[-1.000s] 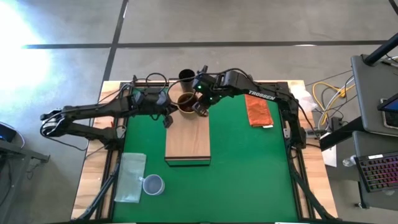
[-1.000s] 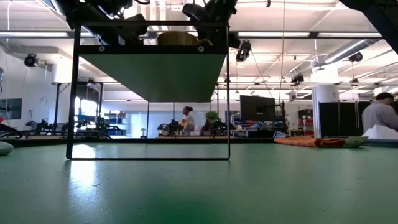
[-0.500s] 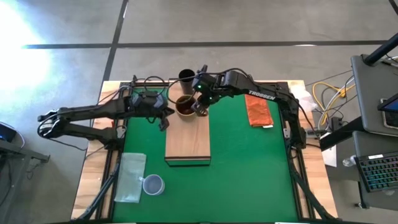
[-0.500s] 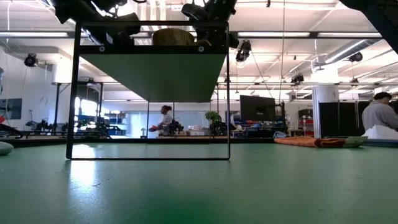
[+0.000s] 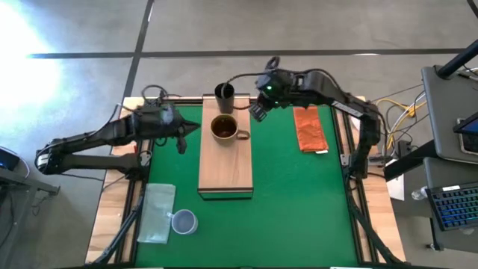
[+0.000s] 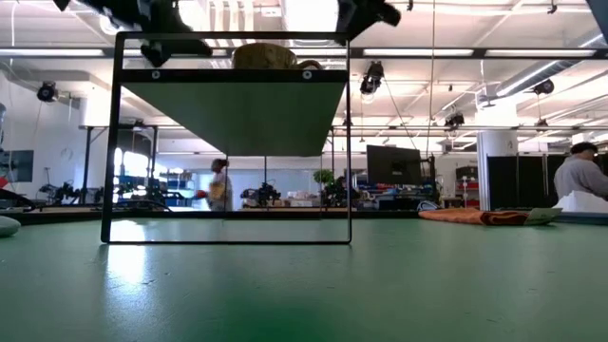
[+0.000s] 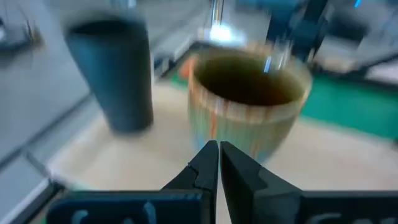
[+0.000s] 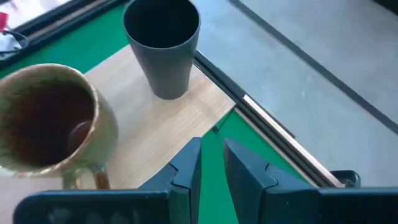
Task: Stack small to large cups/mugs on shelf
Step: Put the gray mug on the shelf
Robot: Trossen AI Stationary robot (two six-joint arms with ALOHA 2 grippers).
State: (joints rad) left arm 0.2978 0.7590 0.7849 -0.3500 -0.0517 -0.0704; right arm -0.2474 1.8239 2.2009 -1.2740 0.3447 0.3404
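Brown mug (image 5: 223, 128) sits on the shelf (image 5: 225, 168) between both claws, black cup (image 5: 224, 93) just behind it. Left claw (image 5: 181, 140) is pinched together, empty; right claw (image 5: 255, 113) is barely apart, empty. Blue-grey mug (image 5: 184, 221) sits near the worktop's front, by a plastic bag.

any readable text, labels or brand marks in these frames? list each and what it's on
None readable.
Right arm: no lettering can be made out in the high view.
Brown mug, black cup, shelf: no print or labels visible.
Keyboard at the right edge: keys too small to read.
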